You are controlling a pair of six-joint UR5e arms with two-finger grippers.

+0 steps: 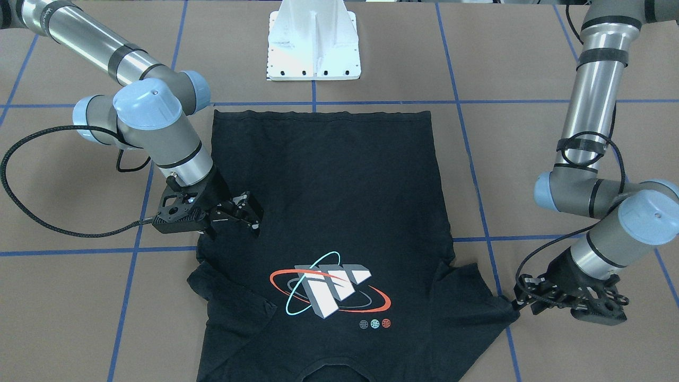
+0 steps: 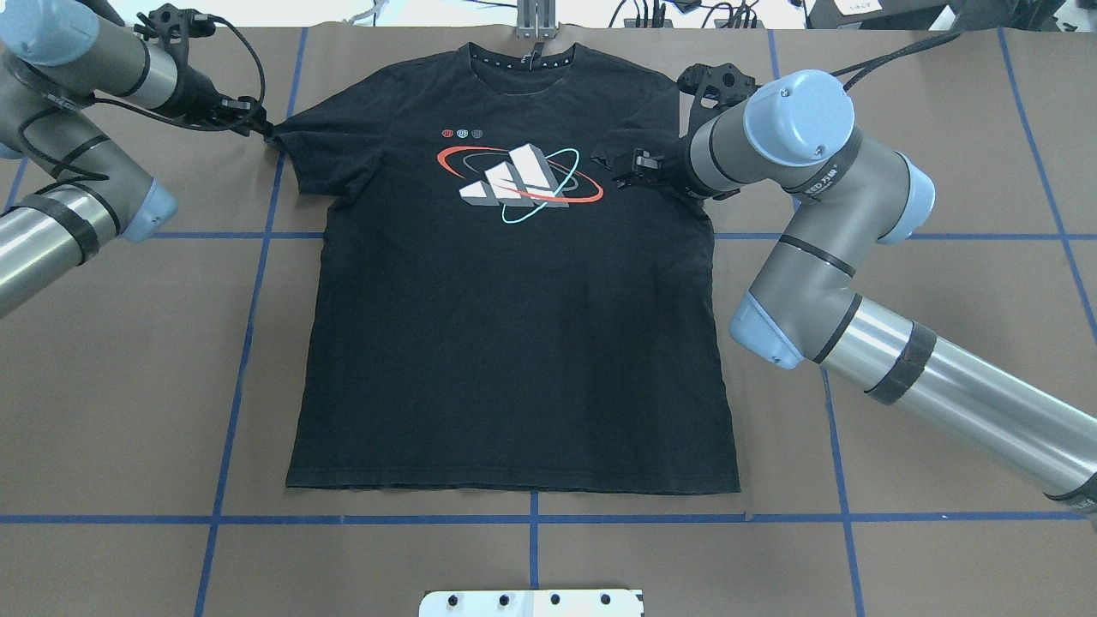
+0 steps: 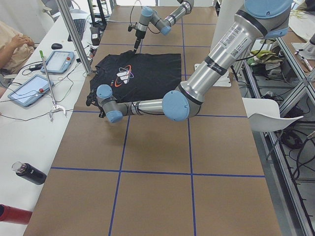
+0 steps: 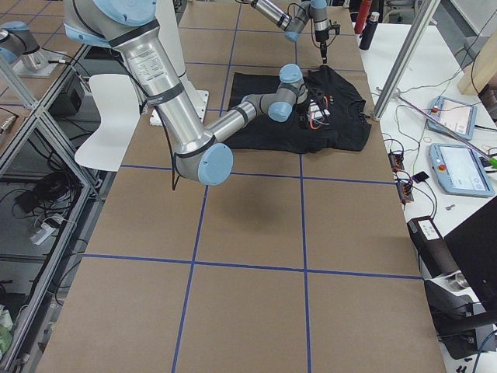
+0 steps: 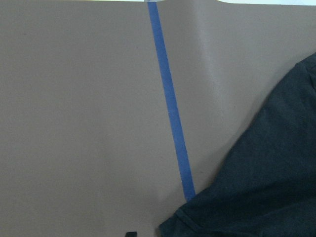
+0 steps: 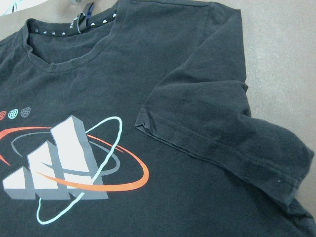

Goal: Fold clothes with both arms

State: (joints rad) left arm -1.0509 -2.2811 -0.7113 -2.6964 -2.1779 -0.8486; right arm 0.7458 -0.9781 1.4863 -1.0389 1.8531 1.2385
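A robotics lab: a brown paper-covered table [image 2: 428, 557] gridded with blue tape lines [image 2: 531, 518], silver aluminium frame posts [image 3: 74, 34], and grey touchscreen teach pendants [image 3: 28, 90] on a white side bench [image 3: 19, 137].

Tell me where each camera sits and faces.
Front-facing: across table, facing robot; left arm, right arm, base.
Overhead: behind robot, facing forward over T-shirt; both arms.
Left: table's left end; left arm near.
Right: table's right end; right arm near.
Left wrist: down on a sleeve; arm unseen.
Right wrist: down on logo; arm unseen.
Overhead, right wrist share logo.
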